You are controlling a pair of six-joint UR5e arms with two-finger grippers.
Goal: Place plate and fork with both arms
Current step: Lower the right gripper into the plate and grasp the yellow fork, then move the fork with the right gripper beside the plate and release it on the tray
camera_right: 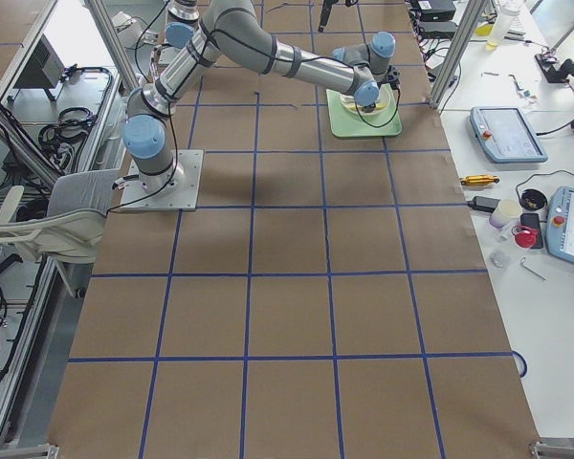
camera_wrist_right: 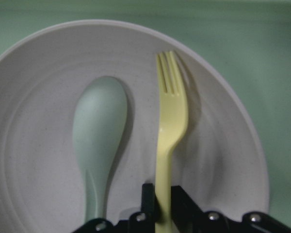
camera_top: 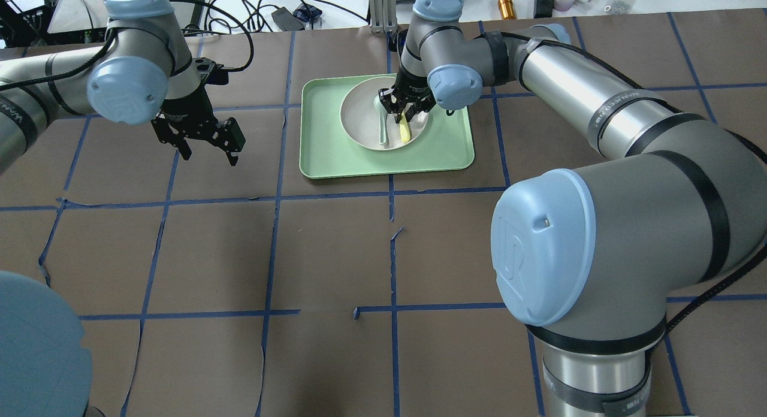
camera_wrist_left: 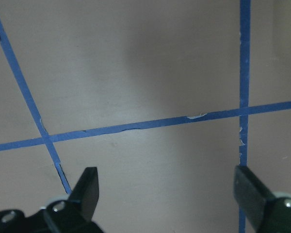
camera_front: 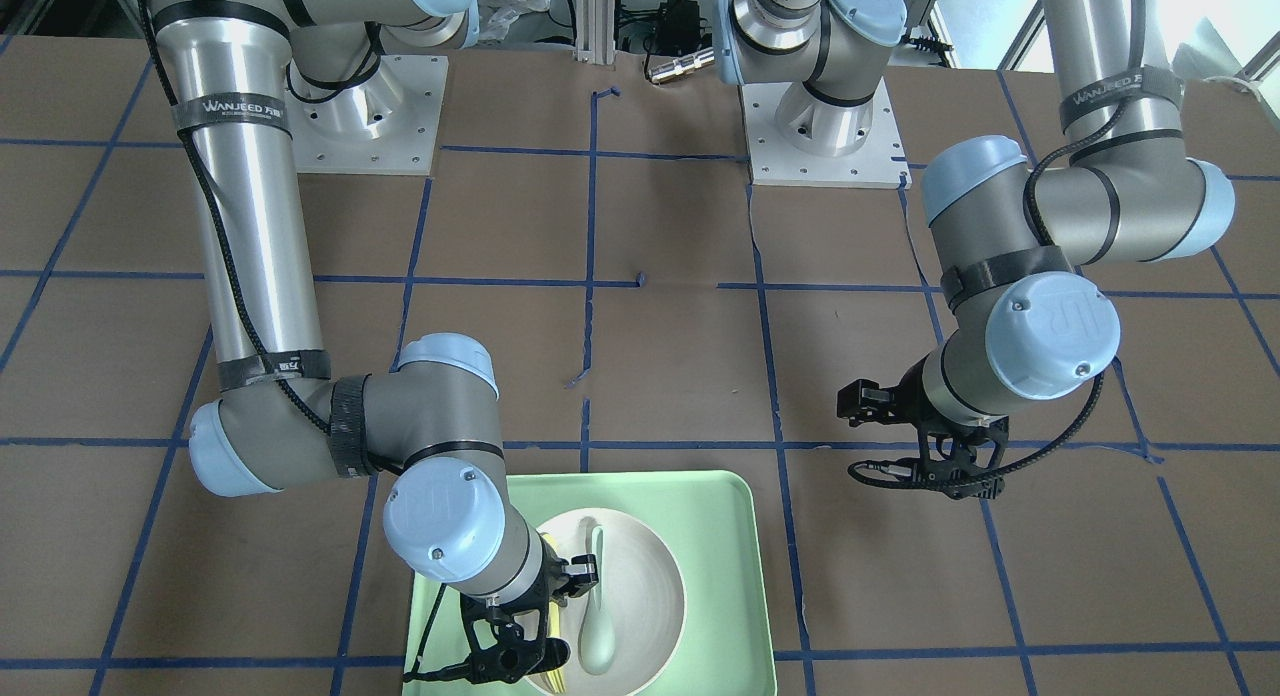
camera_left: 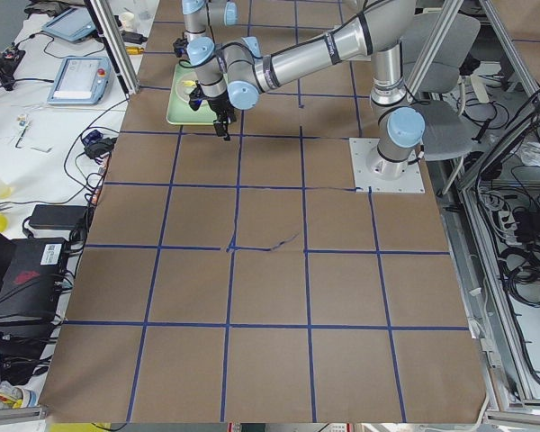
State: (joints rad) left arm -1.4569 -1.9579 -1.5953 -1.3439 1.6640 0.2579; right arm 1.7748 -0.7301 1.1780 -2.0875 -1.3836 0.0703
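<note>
Between the fingers of the right gripper point(camera_wrist_right: 162, 196) we see the handle of the small yellow plastic fork point(camera_wrist_right: 171, 111): jaws partly open, closing on it at the handle end. Tines point away from the wrist camera and reach to the rim of the round shallow white plate point(camera_wrist_right: 223, 160). We can't tell whether the fork rests on the plate or is a touch above it. Just beside it on that view's left, roughly parallel and not touching, a pale grey-green spoon point(camera_wrist_right: 99, 131) lies bowl-up in the same plate. The plate sits on a rectangular mint-green tray point(camera_top: 323, 147), toward the tray's far side in the overhead view. The right arm point(camera_top: 569, 87) reaches across the table to get there.

The left gripper point(camera_wrist_left: 167, 187) has its jaws spread wide with nothing between them. It hangs above the brown paper-covered table point(camera_wrist_left: 136, 73), over a crossing of blue tape lines point(camera_wrist_left: 136, 127), clear of the tray on the left arm's point(camera_top: 36, 105) own side.
</note>
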